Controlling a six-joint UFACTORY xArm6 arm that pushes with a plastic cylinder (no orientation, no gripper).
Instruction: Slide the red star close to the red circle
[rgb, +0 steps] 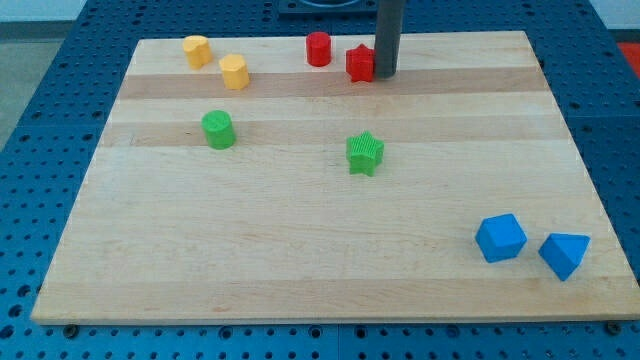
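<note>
Red star (360, 63) sits near the top edge of the tabletop (300, 260), a little right of the middle, and we see our rod pressed against its right side. Our tip (385, 75) rests on the wood just beside the star, touching it or very nearly so. We carry no fingers on this arm, only the straight dark rod, so there is nothing spread or pinched to report.

Red circle (318, 49) stands just to the left of the star, slightly closer to the top edge, with a narrow strip of wood showing between the two.

Toward the top left corner we find a yellow block (197, 51) and, near it and a bit lower to the right, a second yellow block (234, 72); their exact shapes are hard for us to make out. Below them sits a green circle (218, 129), well apart from the red pair. A green star (365, 153) lies near the middle of the tabletop, below our tip. Close to the bottom right corner we see a blue cube (500, 238) and, just beside it on the right, a blue triangular block (565, 254).
</note>
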